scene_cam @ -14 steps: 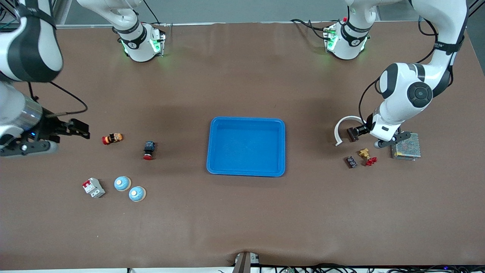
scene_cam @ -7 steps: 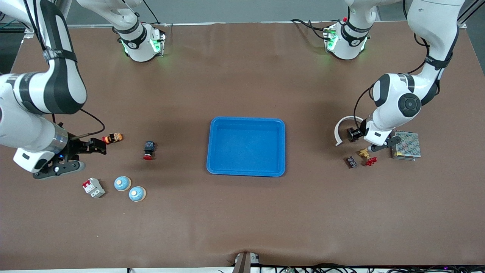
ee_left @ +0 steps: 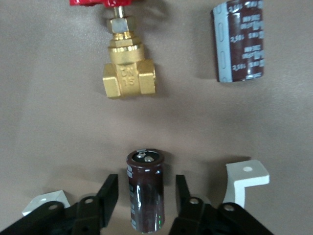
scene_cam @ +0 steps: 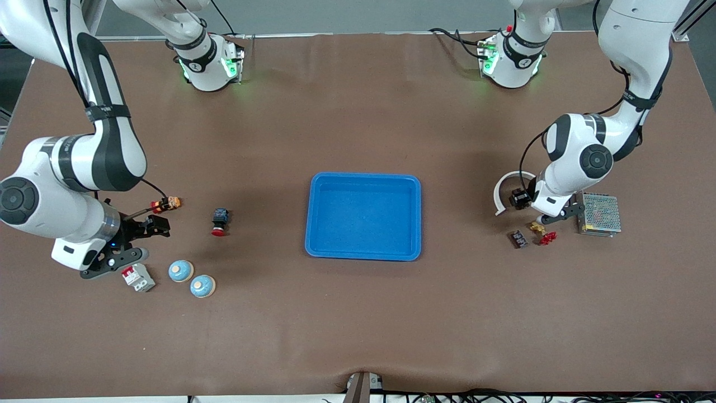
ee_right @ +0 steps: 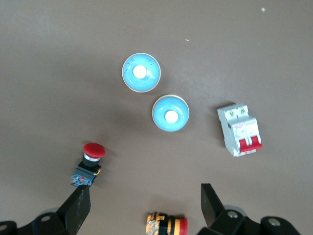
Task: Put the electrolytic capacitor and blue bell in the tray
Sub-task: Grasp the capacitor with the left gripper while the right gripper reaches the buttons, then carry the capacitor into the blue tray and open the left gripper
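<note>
A dark brown electrolytic capacitor (ee_left: 145, 191) sits between the fingers of my left gripper (ee_left: 145, 181), which is open, with a gap on each side of it. In the front view this gripper (scene_cam: 523, 198) is low over the table toward the left arm's end. A second capacitor (ee_left: 238, 41) lies beside a brass valve (ee_left: 129, 73). Two blue bells (scene_cam: 180, 271) (scene_cam: 202, 286) rest toward the right arm's end. My right gripper (scene_cam: 158, 225) hangs open and empty over the table near an orange and red button (ee_right: 167, 225). The blue tray (scene_cam: 313, 212) lies mid-table.
A white breaker (scene_cam: 138, 276) lies beside the bells, and a red-capped push button (scene_cam: 219, 221) sits toward the tray. A white curved piece (scene_cam: 503, 187), a red part (scene_cam: 548, 238) and a metal mesh box (scene_cam: 599, 214) crowd the left gripper.
The right arm has swung in over the table toward the bells. The left gripper has shifted a little over the small parts and its jaws have narrowed around the capacitor.
</note>
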Robot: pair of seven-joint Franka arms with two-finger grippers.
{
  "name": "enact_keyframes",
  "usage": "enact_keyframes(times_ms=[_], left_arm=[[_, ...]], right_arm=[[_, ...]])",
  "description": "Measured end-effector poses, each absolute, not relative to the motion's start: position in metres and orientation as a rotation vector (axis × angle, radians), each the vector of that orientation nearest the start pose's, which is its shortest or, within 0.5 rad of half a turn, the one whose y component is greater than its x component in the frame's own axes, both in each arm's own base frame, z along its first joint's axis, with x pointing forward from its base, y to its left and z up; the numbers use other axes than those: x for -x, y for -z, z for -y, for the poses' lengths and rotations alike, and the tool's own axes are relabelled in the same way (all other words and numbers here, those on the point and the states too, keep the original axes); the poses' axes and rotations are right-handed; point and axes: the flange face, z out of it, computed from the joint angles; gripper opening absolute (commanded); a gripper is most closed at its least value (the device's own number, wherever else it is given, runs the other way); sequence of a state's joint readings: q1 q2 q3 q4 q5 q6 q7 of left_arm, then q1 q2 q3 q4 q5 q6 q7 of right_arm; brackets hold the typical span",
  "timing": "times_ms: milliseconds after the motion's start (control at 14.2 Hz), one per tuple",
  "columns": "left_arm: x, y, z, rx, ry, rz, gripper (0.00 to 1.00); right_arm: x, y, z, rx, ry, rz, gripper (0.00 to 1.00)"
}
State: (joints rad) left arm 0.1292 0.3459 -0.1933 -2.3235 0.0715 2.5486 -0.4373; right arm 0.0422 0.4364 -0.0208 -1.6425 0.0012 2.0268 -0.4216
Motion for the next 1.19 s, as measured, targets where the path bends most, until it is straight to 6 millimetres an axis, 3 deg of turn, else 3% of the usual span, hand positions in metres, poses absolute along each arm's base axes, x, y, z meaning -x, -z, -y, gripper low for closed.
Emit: enact_keyframes(times_ms=[141, 211, 492, 703, 913, 1194], left_arm=[[-0.506, -0.182, 0.037, 3.096, -0.189, 0.498, 0.05], [-0.506, -0.182, 0.037, 3.095, -0.190, 0.500, 0.00], [-0.517, -0.194, 0.039, 3.098, -0.137, 0.528, 0.00], [-0.536, -0.228, 0.046, 3.090, -0.126, 0.522, 0.00], [-0.552, -0.272, 0.085, 3.077, -0.145, 0.554, 0.00], [-0.547, -0.295, 0.162, 3.089, -0.119, 0.611, 0.00]], right_arm=[[-0.672, -0.344, -0.016, 3.030, -0.056, 0.828, 1.00], [-0.674, -0.336, -0.016, 3.011, -0.042, 0.900, 1.00], [-0.682, -0.310, -0.013, 2.953, -0.007, 1.100, 1.00], [-0.685, -0.297, -0.010, 2.914, 0.010, 1.214, 1.00], [-0.689, -0.276, -0.006, 2.873, 0.023, 1.321, 1.00], [-0.689, -0.251, 0.002, 2.834, 0.005, 1.390, 1.00]])
